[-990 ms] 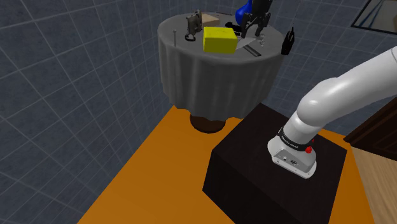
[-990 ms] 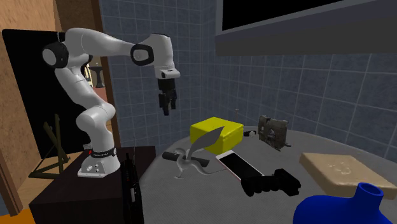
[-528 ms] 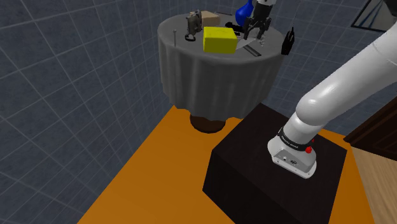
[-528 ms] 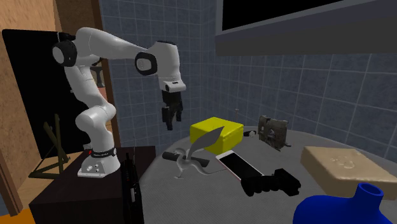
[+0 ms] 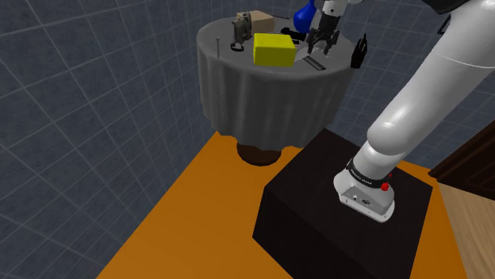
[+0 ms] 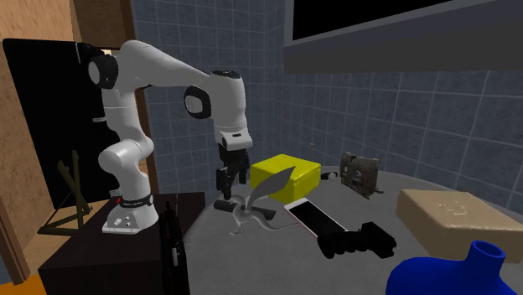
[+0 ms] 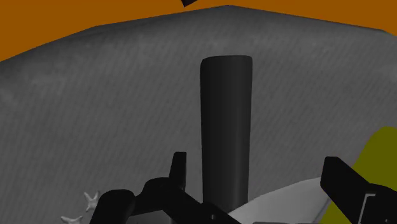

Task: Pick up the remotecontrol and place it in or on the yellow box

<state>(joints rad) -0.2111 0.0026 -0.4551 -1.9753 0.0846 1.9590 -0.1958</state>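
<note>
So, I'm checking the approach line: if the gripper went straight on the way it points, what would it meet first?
Most likely the dark remote control, lying on the grey tablecloth ahead, between the open fingers. The gripper points down at it, though the gap is hard to judge.

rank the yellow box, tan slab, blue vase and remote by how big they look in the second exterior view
Tan slab and blue vase: about alike, both near the camera, so unranked. Then yellow box. Smallest: remote.
</note>
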